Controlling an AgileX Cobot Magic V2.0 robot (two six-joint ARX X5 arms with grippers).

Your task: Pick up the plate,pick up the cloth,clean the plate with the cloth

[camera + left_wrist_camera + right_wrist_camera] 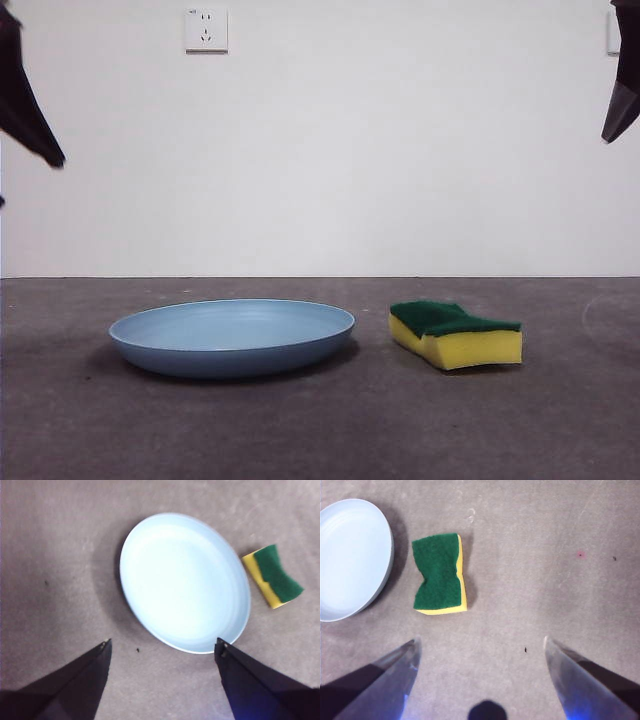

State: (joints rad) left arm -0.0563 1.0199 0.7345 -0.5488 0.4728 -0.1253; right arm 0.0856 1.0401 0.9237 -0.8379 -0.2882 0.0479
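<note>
The light-blue plate [232, 336] lies flat on the dark table, left of centre in the front view. The cloth, a yellow sponge with a green top [455, 334], lies to its right, a short gap apart. My left gripper [162, 647] is open and empty, high above the table near the plate [184, 581]; the sponge [274, 576] shows beyond the plate. My right gripper [480, 645] is open and empty, high above the table near the sponge [439, 573], with the plate's edge [350, 555] at the side. In the front view both arms show only as black tips at the top corners.
The grey table [320, 430] meets a white wall with an outlet [206, 30]. A small red speck [580, 554] and dark specks mark the table.
</note>
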